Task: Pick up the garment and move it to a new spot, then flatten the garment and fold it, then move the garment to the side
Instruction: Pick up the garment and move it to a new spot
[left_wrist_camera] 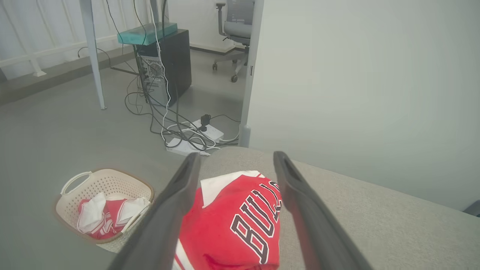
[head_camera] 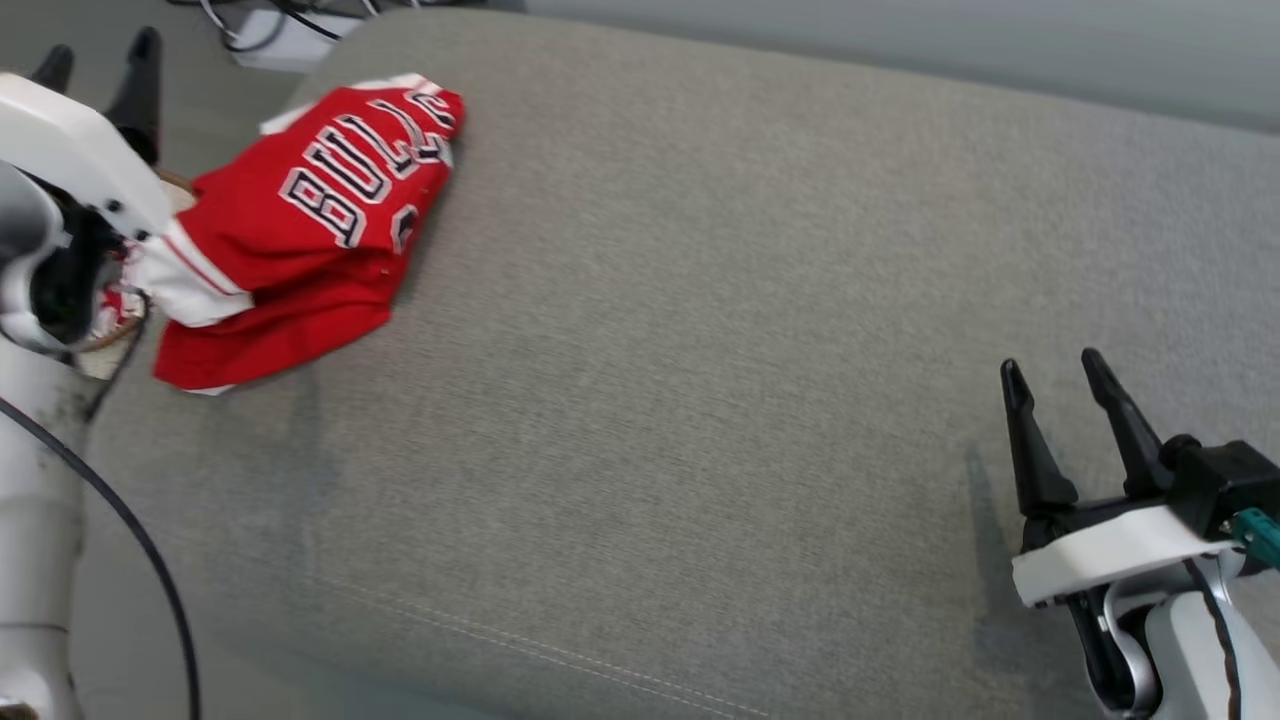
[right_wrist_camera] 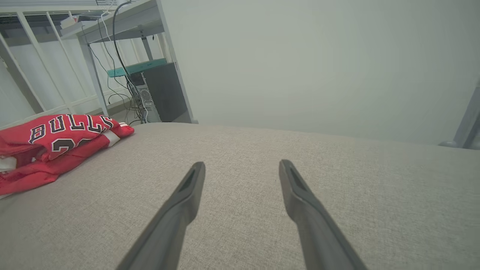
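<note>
At the far left, on the floor beside the seat, a cream perforated plastic laundry basket (left_wrist_camera: 108, 185) holds more red and white cloth. Next to it, out past the left edge of the grey woven-fabric cushion (head_camera: 700, 350), hang the left fingers (head_camera: 98, 55), spread wide and holding nothing. The folded red jersey with black-and-white lettering and white trim (head_camera: 300, 230) lies just beside and below them, on the cushion's left end, close to its edge. Its long axis runs diagonally in the head view, from lower left to upper right. In the left wrist view it sits between the two fingers, back toward their base, so their tips reach past it and the cushion's edge. Whether the left arm touches the cloth I cannot tell; its wrist hides the jersey's white-trimmed end. Bare grey fabric stretches rightward from there. Over the cushion's right part, the right fingers (head_camera: 1050, 365) are likewise spread and empty, well apart from the jersey. By my reading, the folded jersey already sits at the side, and the left arm is far nearer to it.
</note>
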### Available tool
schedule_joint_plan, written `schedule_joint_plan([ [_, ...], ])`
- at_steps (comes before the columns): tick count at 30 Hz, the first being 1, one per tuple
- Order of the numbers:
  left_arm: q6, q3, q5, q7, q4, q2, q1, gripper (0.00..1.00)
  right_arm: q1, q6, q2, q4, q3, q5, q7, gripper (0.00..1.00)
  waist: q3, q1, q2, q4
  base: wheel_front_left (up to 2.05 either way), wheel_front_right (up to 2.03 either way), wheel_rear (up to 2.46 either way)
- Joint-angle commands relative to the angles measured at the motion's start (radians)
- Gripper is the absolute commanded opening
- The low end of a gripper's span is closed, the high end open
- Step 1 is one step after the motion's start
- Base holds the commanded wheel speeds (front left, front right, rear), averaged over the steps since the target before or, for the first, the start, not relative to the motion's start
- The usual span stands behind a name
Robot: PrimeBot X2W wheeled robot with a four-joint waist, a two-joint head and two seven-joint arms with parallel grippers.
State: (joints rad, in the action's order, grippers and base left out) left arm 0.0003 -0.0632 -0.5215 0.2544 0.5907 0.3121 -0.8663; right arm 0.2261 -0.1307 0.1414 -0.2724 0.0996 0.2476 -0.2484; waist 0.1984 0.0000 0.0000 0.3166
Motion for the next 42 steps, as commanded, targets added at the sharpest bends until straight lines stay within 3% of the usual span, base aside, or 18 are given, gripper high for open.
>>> schedule_joint_plan([
  [1,-0.007,0.036,-0.016,0.039,0.03,0.075,-0.078,1.0,0.041,0.0,0.014,0.03,0.022,0.009,-0.013,1.0,0.082,0.0,0.0,-0.073,0.0,0.0,0.0],
  [11,-0.022,0.053,-0.054,0.16,0.282,0.146,-0.165,1.0,0.106,0.0,0.031,0.029,0.047,0.033,-0.013,1.0,0.179,0.0,0.0,-0.158,0.0,0.0,0.0],
  [17,-0.027,0.057,-0.077,0.226,0.384,0.159,-0.154,1.0,0.122,0.0,0.037,0.025,0.062,0.05,-0.013,1.0,0.198,0.0,0.0,-0.173,0.0,0.0,0.0],
  [24,-0.023,0.077,-0.107,0.222,0.447,0.156,-0.143,1.0,0.131,0.0,0.045,0.03,0.068,0.06,-0.013,1.0,0.213,0.0,0.0,-0.184,0.0,0.0,0.0],
  [25,-0.023,0.079,-0.112,0.223,0.455,0.152,-0.145,0.64,0.132,0.0,0.047,0.033,0.064,0.062,-0.013,1.0,0.215,0.0,0.0,-0.185,0.0,0.0,0.0],
  [27,-0.026,0.086,-0.122,0.211,0.466,0.148,-0.147,0.0,0.133,0.0,0.046,0.038,0.057,0.065,-0.013,1.0,0.215,0.0,0.0,-0.188,0.0,0.0,0.0],
  [31,-0.03,0.069,-0.105,0.195,0.481,0.162,-0.147,0.0,0.132,0.0,0.043,0.044,0.049,0.073,-0.013,1.0,0.206,0.0,0.0,-0.195,0.0,0.0,0.0],
  [42,-0.048,0.003,-0.024,-0.004,0.366,0.175,-0.246,0.0,0.099,0.0,0.04,0.052,-0.005,0.077,-0.013,1.0,0.158,0.0,0.0,-0.153,0.0,0.0,0.0],
])
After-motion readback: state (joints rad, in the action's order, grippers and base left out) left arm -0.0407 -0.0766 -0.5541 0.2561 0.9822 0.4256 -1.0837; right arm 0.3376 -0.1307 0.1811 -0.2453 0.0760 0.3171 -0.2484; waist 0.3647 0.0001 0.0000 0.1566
